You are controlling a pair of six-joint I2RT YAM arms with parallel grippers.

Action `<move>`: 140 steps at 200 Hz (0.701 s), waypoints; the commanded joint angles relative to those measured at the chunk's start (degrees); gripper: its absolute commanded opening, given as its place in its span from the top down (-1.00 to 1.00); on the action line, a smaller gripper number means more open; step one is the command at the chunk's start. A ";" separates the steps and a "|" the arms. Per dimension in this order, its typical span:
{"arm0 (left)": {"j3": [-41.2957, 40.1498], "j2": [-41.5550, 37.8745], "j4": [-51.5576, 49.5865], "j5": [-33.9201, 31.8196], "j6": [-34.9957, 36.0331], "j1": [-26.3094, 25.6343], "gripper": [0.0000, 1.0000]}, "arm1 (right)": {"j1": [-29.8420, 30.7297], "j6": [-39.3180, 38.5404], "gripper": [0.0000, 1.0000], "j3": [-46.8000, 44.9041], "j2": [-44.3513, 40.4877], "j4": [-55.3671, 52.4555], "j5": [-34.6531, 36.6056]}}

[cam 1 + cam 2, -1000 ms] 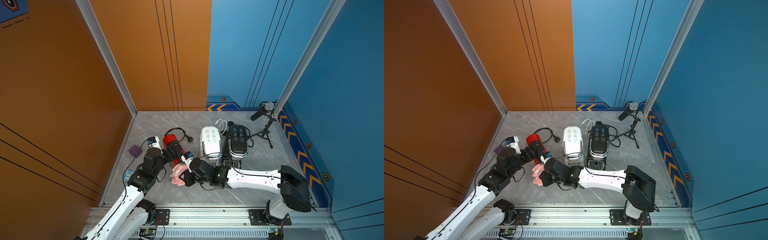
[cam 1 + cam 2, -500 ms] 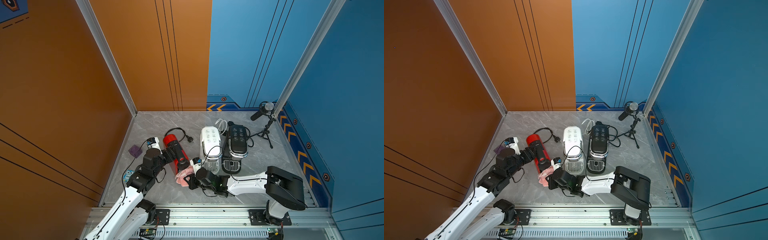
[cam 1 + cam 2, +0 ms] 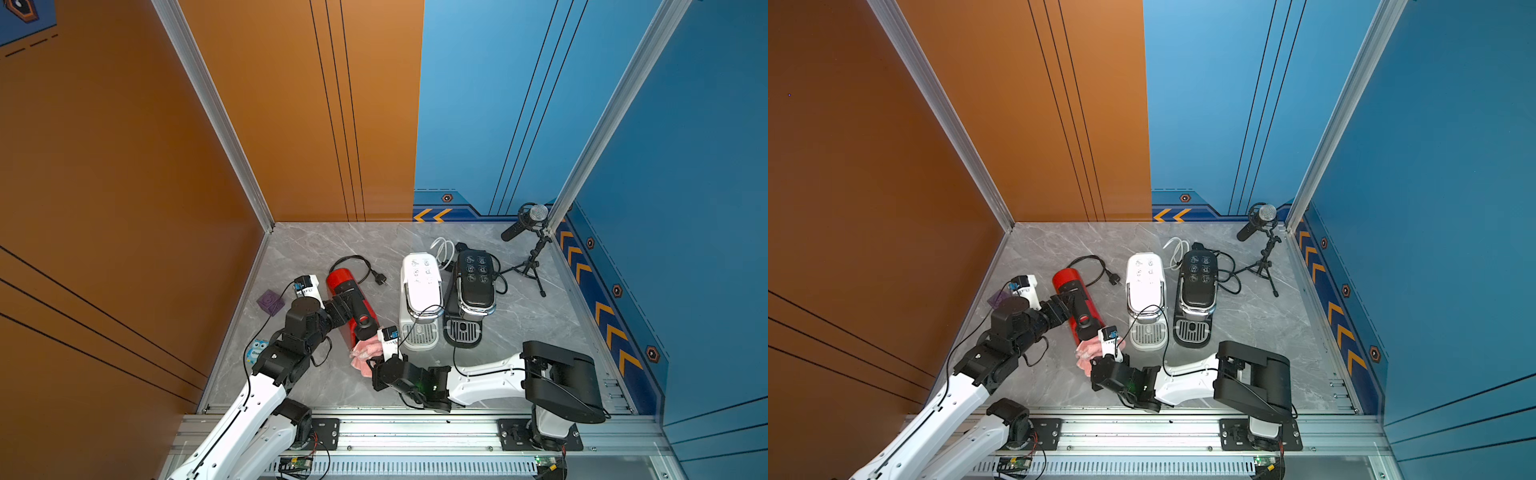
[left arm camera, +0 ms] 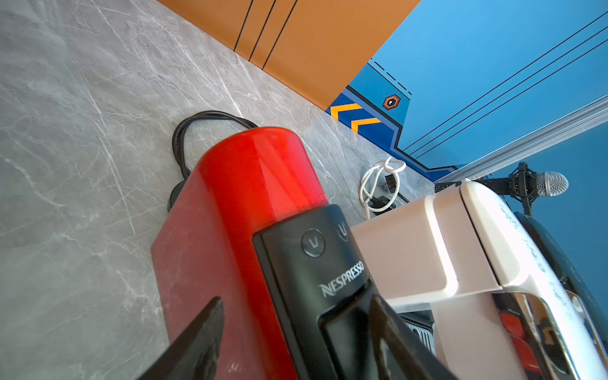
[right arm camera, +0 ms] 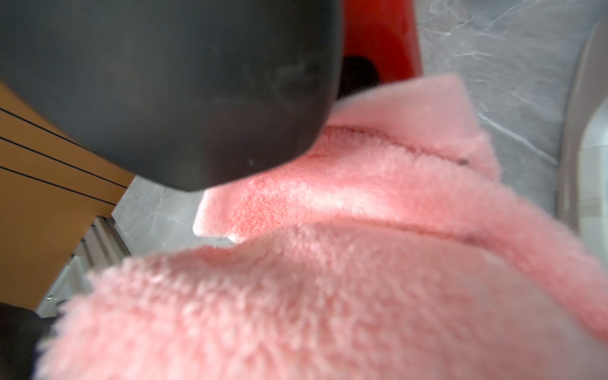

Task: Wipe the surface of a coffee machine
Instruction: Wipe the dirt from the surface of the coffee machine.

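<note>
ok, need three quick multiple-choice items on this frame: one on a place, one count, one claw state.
1. Where is the pink cloth?
A) at the front end of the red coffee machine
B) in the far corner
C) on the rail
2. How many coffee machines are on the table?
A) two
B) three
C) four
3. The right claw is:
A) open and empty
B) shut on the pink cloth
C) out of view
Key: 1 A, both top views show it at that machine's front; 2 B, the red one, a white coffee machine and a black coffee machine; 3 B, the right wrist view shows cloth bunched at its tip.
</note>
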 commanded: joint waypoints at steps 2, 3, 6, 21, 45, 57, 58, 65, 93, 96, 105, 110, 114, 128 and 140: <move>-2.72 0.92 -11.65 1.87 1.30 0.52 -0.40 | -0.56 -2.22 1.00 -0.88 1.23 0.44 6.66; -2.71 0.92 -11.65 1.94 1.30 0.52 -0.40 | -0.64 -2.28 1.00 -0.92 1.32 0.72 6.60; -2.75 0.92 -11.65 2.00 1.25 0.52 -0.40 | -0.92 -2.43 1.00 -1.05 1.52 1.53 6.62; -2.73 1.00 -11.65 2.08 1.26 0.54 -0.40 | -1.73 -3.23 1.00 -1.57 2.87 5.81 7.29; -3.01 0.92 -11.69 2.10 1.20 0.60 -0.40 | -2.37 -5.97 1.00 -0.12 5.92 9.85 8.41; -3.14 1.00 -11.67 2.10 1.20 0.69 -0.40 | -2.88 -6.87 1.00 0.98 7.85 10.43 8.49; -3.14 1.00 -11.66 2.10 1.20 0.69 -0.40 | -2.94 -6.85 1.00 1.06 7.93 10.59 8.49; -3.17 1.00 -11.65 2.17 1.18 0.69 -0.40 | -3.36 -7.09 1.00 1.23 9.12 12.25 8.28; -3.57 0.83 -11.65 2.27 1.20 0.78 -0.40 | -3.67 -11.10 1.00 3.72 12.30 13.06 8.88; -3.59 0.83 -11.65 2.27 1.18 0.82 -0.40 | -3.57 -11.59 1.00 3.82 12.46 13.63 8.84; -3.59 0.84 -11.65 2.36 1.14 0.90 -0.39 | -3.45 -12.71 1.00 4.18 13.14 14.99 9.16; -3.62 0.83 -11.60 2.36 1.12 0.87 -0.39 | -3.50 -13.18 1.00 4.73 13.50 15.07 9.37; -3.63 0.83 -11.64 2.36 1.11 0.87 -0.39 | -3.53 -13.71 1.00 5.16 13.84 15.20 9.52; -3.73 0.90 -11.65 2.19 1.10 0.95 -0.40 | -3.53 -16.18 1.00 6.72 14.96 15.99 10.60; -3.82 1.08 -11.57 2.36 1.11 0.96 -0.39 | -3.56 -17.00 1.00 7.36 15.80 16.97 11.35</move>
